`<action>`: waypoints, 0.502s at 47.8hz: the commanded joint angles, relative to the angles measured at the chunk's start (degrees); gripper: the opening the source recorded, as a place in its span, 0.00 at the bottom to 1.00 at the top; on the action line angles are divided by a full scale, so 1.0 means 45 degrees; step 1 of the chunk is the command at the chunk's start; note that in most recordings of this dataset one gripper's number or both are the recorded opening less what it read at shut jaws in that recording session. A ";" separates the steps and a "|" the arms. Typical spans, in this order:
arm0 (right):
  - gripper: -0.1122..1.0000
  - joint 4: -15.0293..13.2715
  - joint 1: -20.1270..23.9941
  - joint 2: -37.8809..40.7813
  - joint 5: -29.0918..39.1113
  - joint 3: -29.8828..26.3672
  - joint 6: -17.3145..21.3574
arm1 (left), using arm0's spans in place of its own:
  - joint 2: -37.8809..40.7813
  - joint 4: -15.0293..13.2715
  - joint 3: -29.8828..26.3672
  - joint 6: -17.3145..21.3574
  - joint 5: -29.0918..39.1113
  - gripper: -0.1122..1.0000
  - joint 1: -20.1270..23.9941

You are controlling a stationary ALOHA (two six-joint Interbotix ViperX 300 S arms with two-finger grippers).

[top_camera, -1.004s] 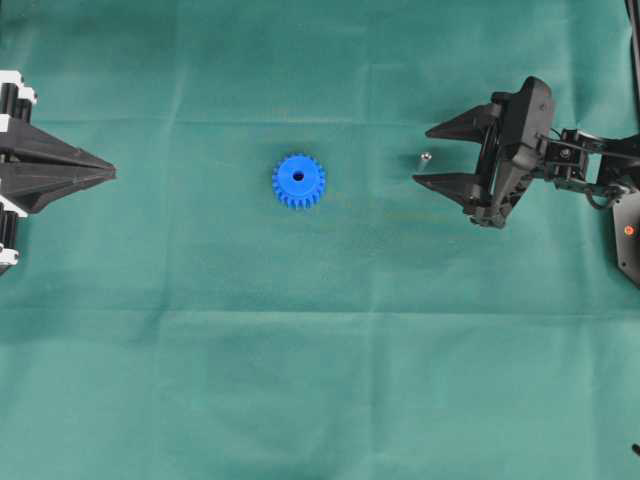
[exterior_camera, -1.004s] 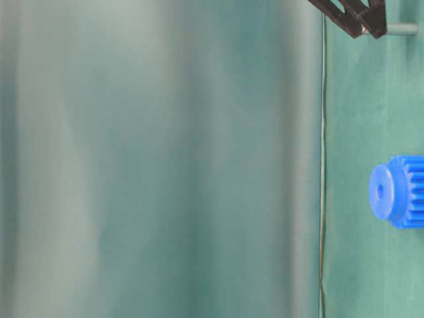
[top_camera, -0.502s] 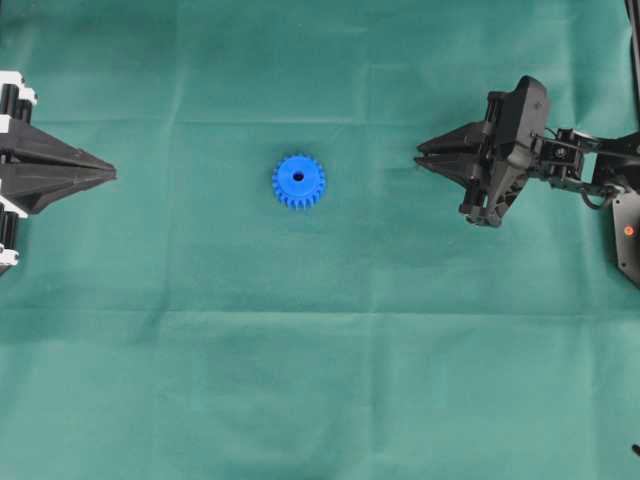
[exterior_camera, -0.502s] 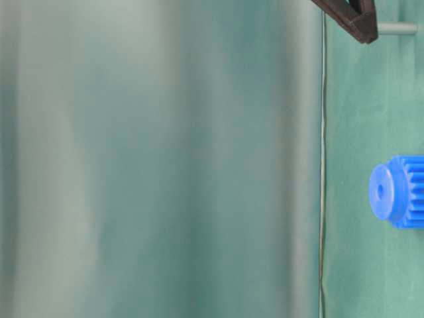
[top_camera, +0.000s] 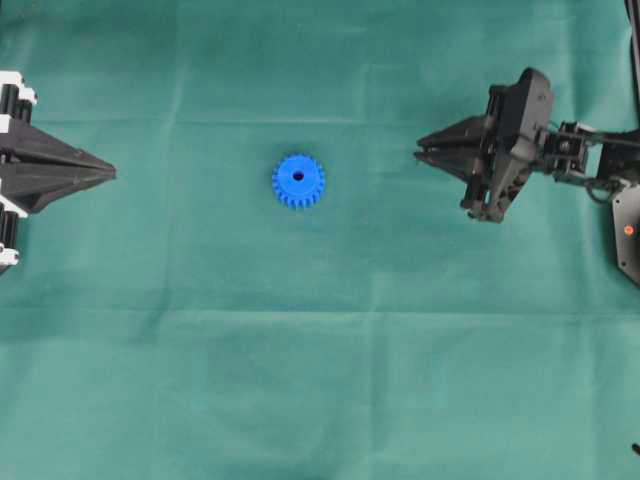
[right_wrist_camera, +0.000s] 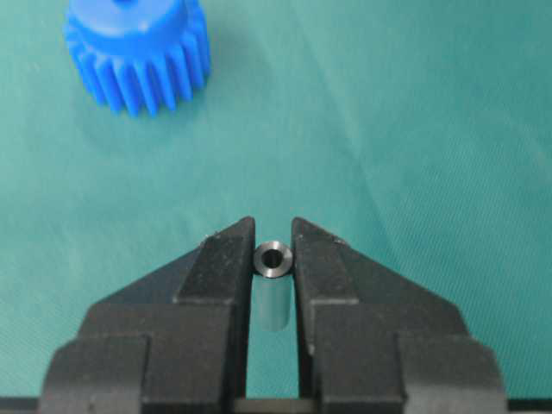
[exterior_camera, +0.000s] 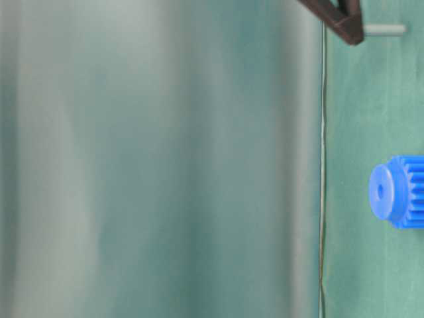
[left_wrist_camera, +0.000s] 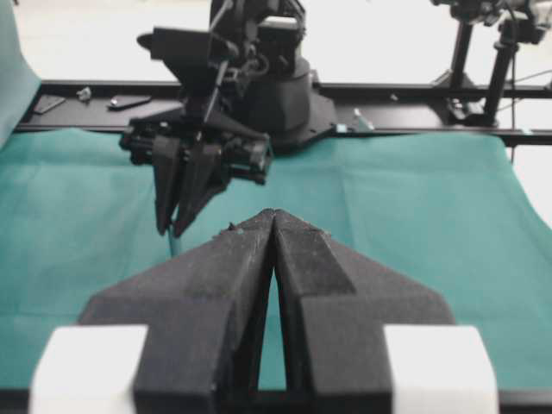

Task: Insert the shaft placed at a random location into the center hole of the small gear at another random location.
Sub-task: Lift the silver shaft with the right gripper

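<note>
Between the tips of my right end effector (right_wrist_camera: 274,250) sits the shaft (right_wrist_camera: 273,293), pinched at its sides with the jaws nearly together; its hollow, shiny end faces up and the rest of it runs down toward the cloth. In the table-level view the pin sticks out past the dark fingertips toward the cloth, and I cannot tell from there whether its far end touches the cloth or is just clear of it. So, as I judge it, the pick-up is done or very nearly so; the carry across and the insertion are both left. Farther out, well apart from my tips, the gear (top_camera: 298,181) stands flat on the green cloth of the worktop (top_camera: 320,380), hub up, with the hole (top_camera: 298,176) open and nothing in it. To finish I would need to bring the shaft over that hole, line it up with it, and lower it in. Farthest off, my left end effector (top_camera: 108,174) is parked at the opposite edge, jaws pressed together on nothing. I can read no brand, label or writing anywhere; the only mark is a small red dot on the right arm's base.
</note>
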 commanded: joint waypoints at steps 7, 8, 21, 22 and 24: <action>0.22 -0.0156 -0.0039 -0.2070 0.2227 -0.0781 -0.0273 | 0.0059 0.0020 -0.0273 -0.0020 -0.0078 0.10 0.0020; 0.22 -0.0195 -0.0020 -0.2227 0.2363 -0.0801 -0.0273 | 0.0078 0.0020 -0.0273 -0.0020 -0.0078 0.10 0.0020; 0.22 -0.0234 -0.0020 -0.2715 0.3086 -0.0957 -0.0273 | 0.0098 0.0020 -0.0273 -0.0020 -0.0078 0.10 0.0020; 0.22 -0.0234 -0.0020 -0.2715 0.3066 -0.0957 -0.0273 | 0.0117 0.0039 -0.0273 -0.0020 -0.0078 0.10 0.0020; 0.22 -0.0234 -0.0020 -0.2695 0.3066 -0.0996 -0.0273 | 0.0117 0.0020 -0.0273 -0.0020 -0.0078 0.10 0.0020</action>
